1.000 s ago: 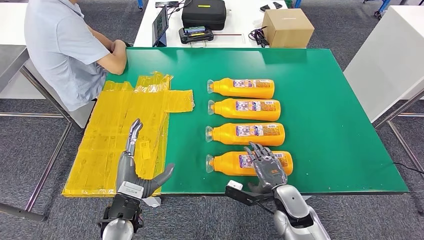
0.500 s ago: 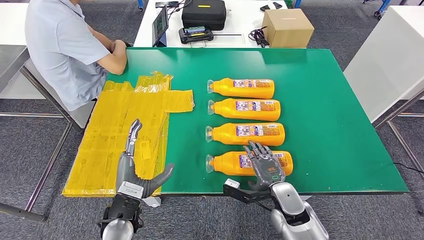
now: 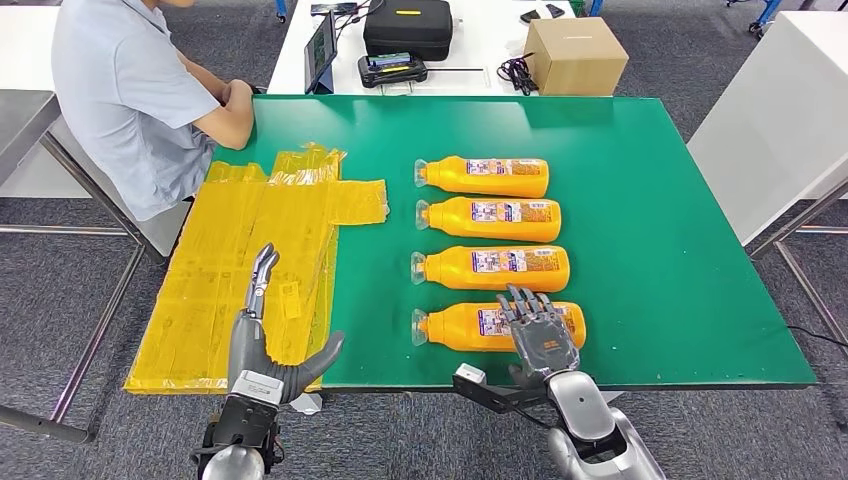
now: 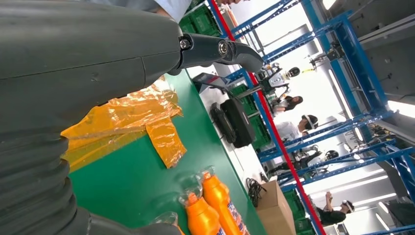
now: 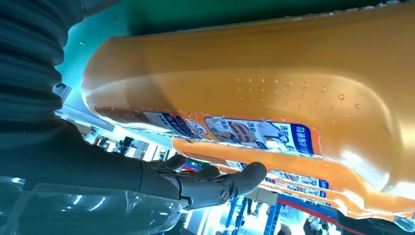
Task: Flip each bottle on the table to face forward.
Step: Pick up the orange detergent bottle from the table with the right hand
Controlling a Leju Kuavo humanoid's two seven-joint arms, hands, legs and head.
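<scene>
Nearest, at the front edge of the green counter (image 3: 640, 250), are two hands. The left hand (image 3: 262, 335) hangs over the near corner of the yellow film (image 3: 250, 255), fingers spread and straight, thumb out to the side, holding nothing. The right hand (image 3: 540, 335) lies over the label end of the first bottle (image 3: 455, 327), fingers spread and slightly fanned; whether they press on the bottle cannot be told from above. In the right wrist view the fingertips (image 5: 244, 178) curl loosely just beside that bottle's orange wall (image 5: 274, 83), with nothing pinched between them.

Four orange bottles lie on their sides in one column, caps pointing toward the film, each with a printed label on its upper side. Going away from the robot: the first bottle under the right hand, then the second bottle (image 3: 492, 268), the third bottle (image 3: 490, 219), and the fourth bottle (image 3: 484, 176). They are roughly parallel, near one another but apart.

The film is several overlapping crinkled strips, spread flat over the counter's left part and past its left edge.

At the far left corner one person (image 3: 135, 95) in a light shirt sits with forearms on the counter.

Beyond the counter, a white table (image 3: 300, 45) carries one black case (image 3: 407, 27), one tablet (image 3: 321, 50), one cardboard box (image 3: 574, 55) and a bundle of cables (image 3: 516, 70).
</scene>
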